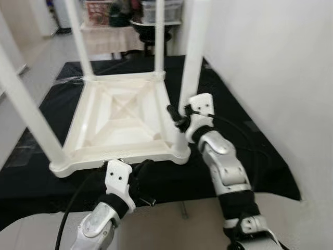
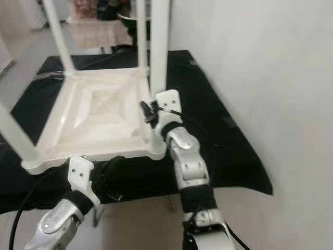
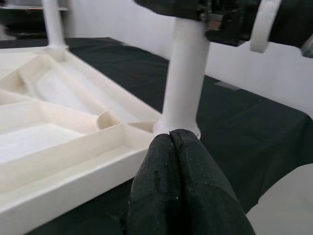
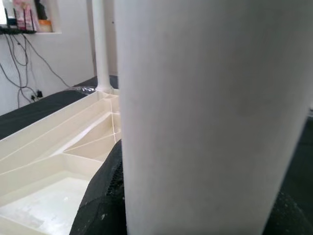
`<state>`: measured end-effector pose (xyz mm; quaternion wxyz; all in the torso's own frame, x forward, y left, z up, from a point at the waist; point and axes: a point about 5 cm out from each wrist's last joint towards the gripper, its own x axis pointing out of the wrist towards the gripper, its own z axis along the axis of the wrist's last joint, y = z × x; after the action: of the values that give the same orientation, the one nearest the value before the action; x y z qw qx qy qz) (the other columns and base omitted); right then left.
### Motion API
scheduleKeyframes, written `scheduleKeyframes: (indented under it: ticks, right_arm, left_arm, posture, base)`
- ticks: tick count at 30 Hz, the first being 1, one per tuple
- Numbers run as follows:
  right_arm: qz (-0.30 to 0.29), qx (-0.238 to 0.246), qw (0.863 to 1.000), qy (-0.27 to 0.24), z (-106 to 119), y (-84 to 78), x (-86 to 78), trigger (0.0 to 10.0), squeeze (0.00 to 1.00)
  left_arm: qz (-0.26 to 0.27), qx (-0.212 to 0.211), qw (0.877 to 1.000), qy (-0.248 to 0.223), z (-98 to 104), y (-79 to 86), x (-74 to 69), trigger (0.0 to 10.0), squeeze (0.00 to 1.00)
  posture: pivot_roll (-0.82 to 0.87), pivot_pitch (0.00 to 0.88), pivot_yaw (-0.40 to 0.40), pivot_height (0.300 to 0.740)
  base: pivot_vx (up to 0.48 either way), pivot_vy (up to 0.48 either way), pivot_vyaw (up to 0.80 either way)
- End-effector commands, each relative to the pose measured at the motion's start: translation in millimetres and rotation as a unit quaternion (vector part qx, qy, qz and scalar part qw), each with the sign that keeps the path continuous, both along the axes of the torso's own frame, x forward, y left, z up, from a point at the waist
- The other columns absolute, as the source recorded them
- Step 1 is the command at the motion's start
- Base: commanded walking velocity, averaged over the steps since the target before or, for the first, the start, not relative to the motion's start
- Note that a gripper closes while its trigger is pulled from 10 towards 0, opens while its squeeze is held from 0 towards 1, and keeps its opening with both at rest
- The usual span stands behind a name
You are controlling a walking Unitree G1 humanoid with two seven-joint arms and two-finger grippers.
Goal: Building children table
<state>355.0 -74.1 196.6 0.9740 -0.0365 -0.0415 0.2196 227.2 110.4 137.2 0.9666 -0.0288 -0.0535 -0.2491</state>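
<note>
Left gripper [image 1: 141, 179] nearest the camera, just below the near rim of the inverted white table top [image 1: 125, 112], fingers [image 3: 178, 166] pressed together and holding nothing; apparently parked against the rim to steady the part, judged from its closeness to the edge.

Right gripper [image 1: 179, 121] at the near right corner of the table top, fingers set on either side of the near right leg [image 1: 195, 57], seen in the right wrist view as the white tube between the dark pads [image 4: 100, 196]; grip low on the leg, probably to seat or twist it into its corner socket.

Table top lying underside up on the black cloth [image 1: 255, 151], ribbed underside exposed so that the legs can be entered from above. Near left leg [image 1: 26, 109] standing in its corner, leaning outward in the picture.

Far left leg [image 1: 78, 36] and far right leg [image 1: 159, 34] upright at the far corners. All four legs in place; final seating of the near right one likely the step in hand.

Beyond the table top, a second cloth-covered table [image 1: 112, 36] with clutter, too blurred to name.
</note>
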Motion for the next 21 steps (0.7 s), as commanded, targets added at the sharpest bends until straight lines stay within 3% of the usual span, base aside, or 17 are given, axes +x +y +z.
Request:
scheduleKeyframes:
  ticks: [1, 5, 6, 7, 8, 9, 10, 14, 18, 21]
  right_arm:
    - [-0.015, -0.045, 0.996, 0.074, -36.5, -0.2, 0.9, 10.0, 1.0]
    - [0.031, -0.027, 0.998, 0.045, -16.5, 7.4, 5.1, 10.0, 1.0]
    - [0.069, -0.021, 0.997, 0.028, -7.9, 8.4, 6.0, 10.0, 1.0]
    - [0.091, -0.021, 0.995, 0.018, -3.8, 7.8, 6.5, 10.0, 0.89]
    - [0.091, -0.021, 0.995, 0.018, -3.8, 7.8, 6.5, 10.0, 0.89]
    - [0.117, -0.02, 0.993, 0.012, -1.0, 7.7, 6.5, 10.0, 0.53]
    - [0.156, -0.028, 0.987, -0.001, 2.3, 7.0, 5.9, 10.0, 0.0]
    - [0.241, -0.055, 0.969, -0.004, 2.3, 1.6, 8.1, 10.0, 0.0]
    - [0.271, -0.092, 0.958, 0.007, -4.2, -4.8, 13.1, 10.0, 0.0]
    - [0.299, -0.091, 0.949, 0.03, -7.8, -8.3, 15.7, 10.0, 0.0]
  left_arm:
    - [0.002, 0.003, 1.0, 0.009, -6.3, 2.5, -0.5, 10.0, 0.0]
    - [0.003, 0.004, 1.0, 0.009, -7.2, 2.4, -0.8, 10.0, 0.0]
    - [0.002, 0.003, 1.0, 0.01, -7.3, 2.0, -1.2, 10.0, 0.0]
    - [0.001, 0.003, 1.0, 0.01, -7.4, 1.6, -1.6, 10.0, 0.0]
    - [0.001, 0.003, 1.0, 0.01, -7.4, 1.6, -1.6, 10.0, 0.0]
    - [0.001, 0.003, 1.0, 0.01, -7.3, 1.2, -1.9, 10.0, 0.0]
    - [0.0, 0.002, 1.0, 0.01, -7.2, 0.8, -2.4, 10.0, 0.0]
    - [-0.001, 0.001, 1.0, 0.009, -6.7, -0.7, -3.3, 10.0, 0.0]
    - [-0.002, 0.0, 1.0, 0.009, -6.5, -2.1, -4.0, 10.0, 0.0]
    - [-0.002, 0.0, 1.0, 0.008, -6.3, -3.0, -4.4, 10.0, 0.0]
  posture:
    - [0.08, 0.11, -0.015, 0.74]
    - [0.08, 0.106, -0.016, 0.74]
    - [0.08, 0.105, -0.016, 0.74]
    - [0.08, 0.105, -0.018, 0.74]
    - [0.08, 0.105, -0.018, 0.74]
    - [0.08, 0.105, -0.018, 0.74]
    - [0.08, 0.105, -0.019, 0.74]
    - [0.09, 0.103, -0.021, 0.74]
    - [0.09, 0.102, -0.024, 0.74]
    - [0.09, 0.103, -0.027, 0.74]
  base:
    - [0.0, 0.0, 0.0]
    - [0.0, 0.0, 0.0]
    - [0.0, 0.0, 0.0]
    - [0.0, 0.0, 0.0]
    - [0.0, 0.0, 0.0]
    - [0.0, 0.0, 0.0]
    - [0.0, 0.0, 0.0]
    - [0.0, 0.0, 0.0]
    - [0.0, 0.0, 0.0]
    - [0.0, 0.0, 0.0]
